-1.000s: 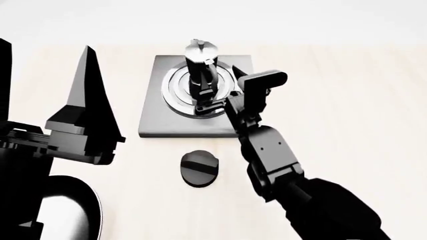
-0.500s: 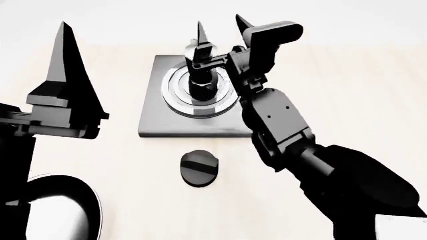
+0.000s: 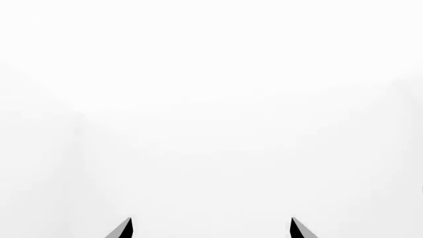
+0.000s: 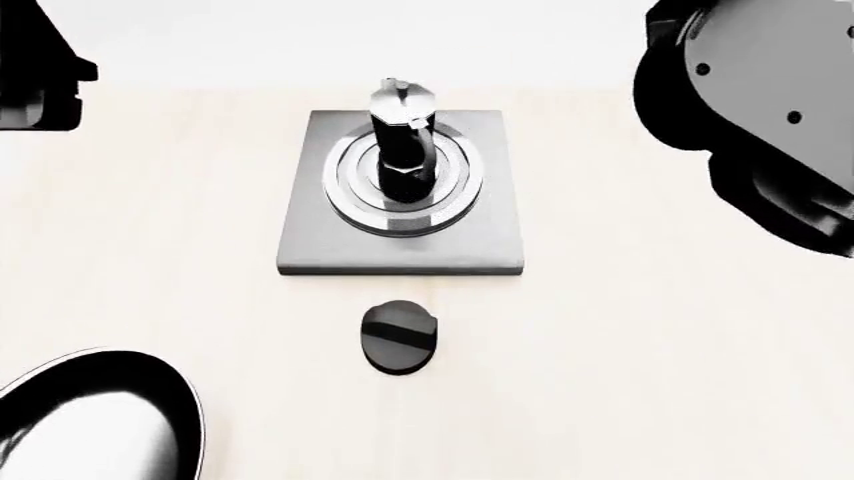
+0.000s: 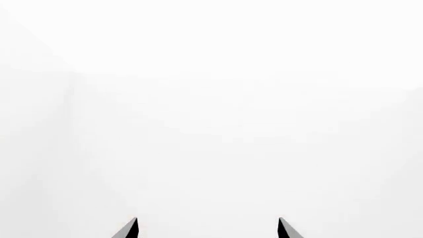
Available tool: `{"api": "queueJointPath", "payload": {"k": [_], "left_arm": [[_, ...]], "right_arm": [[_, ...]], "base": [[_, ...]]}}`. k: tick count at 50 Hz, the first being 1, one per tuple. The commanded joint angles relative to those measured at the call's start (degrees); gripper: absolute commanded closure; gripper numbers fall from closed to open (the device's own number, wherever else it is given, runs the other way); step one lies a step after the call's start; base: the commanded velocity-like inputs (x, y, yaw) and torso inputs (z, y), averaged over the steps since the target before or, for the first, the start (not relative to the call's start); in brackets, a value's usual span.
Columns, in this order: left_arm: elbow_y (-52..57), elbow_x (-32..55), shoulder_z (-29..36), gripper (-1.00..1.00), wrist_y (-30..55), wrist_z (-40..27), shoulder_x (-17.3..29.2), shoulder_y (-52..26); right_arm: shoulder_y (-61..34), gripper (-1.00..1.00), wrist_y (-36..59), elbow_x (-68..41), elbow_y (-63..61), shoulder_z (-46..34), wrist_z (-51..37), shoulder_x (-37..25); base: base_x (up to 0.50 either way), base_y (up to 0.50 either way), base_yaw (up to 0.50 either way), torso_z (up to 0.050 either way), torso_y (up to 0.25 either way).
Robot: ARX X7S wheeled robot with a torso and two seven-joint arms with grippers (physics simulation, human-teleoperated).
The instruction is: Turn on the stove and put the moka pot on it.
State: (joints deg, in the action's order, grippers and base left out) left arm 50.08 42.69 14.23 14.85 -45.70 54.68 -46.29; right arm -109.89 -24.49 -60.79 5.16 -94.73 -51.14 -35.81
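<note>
1. Although the left wrist view showed almost nothing but blank white, the two dark tips of the left gripper [image 3: 210,229] stood at the lower edge of the frame, well apart, with nothing between them. No task object appeared here, so this camera could not have warned of any contact on the table.

2. While the head view gave the whole scene, both arms sat only at its margins: a dark block of the left arm [image 4: 40,65] in the upper left corner, and the bulky right arm [image 4: 754,120] in the upper right. Only part of the left gripper showed in this view.
   - The moka pot [image 4: 402,140] stood upright on the burner rings of the stove [image 4: 400,250], in the upper centre of the frame, clear of both arms.
   - The knob [image 4: 398,338] lay on the wooden table [image 4: 667,380] just below the stove plate, apart from it. I could not tell from its slot whether it had been turned, so the main risk, as I judged it, was the stove being left off.
   - A frying pan [image 4: 100,420] filled the lower left corner. A left arm coming down for the knob might have clipped its rim.
   - A reach toward the knob that drifted upward in the frame might have knocked the tall, narrow pot off the rings.

3. Where the right wrist view was concerned, it too was white, with the right gripper [image 5: 207,229] tips spread apart at the lower edge, empty.
</note>
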Motion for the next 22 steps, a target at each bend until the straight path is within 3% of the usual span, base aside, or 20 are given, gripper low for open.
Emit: {"api": "queueJointPath", "payload": {"k": [1, 22], "left_arm": [[1.9, -1.0, -1.5, -1.00, 3.5, -2.3, 0.5, -8.1], [7.0, -0.8, -5.9, -1.00, 3.2, -6.8, 3.3, -9.2]], "right_arm": [[-13.4, -1.00, 9.5, 4.5, -22.6, -0.1, -11.3, -13.5], [-19.1, -1.00, 15.7, 7.2, -38.3, 3.4, -15.7, -24.6]], "base": [[0.00, 0.00, 0.00, 0.000, 0.000], [0.00, 0.00, 0.00, 0.000, 0.000]]}}
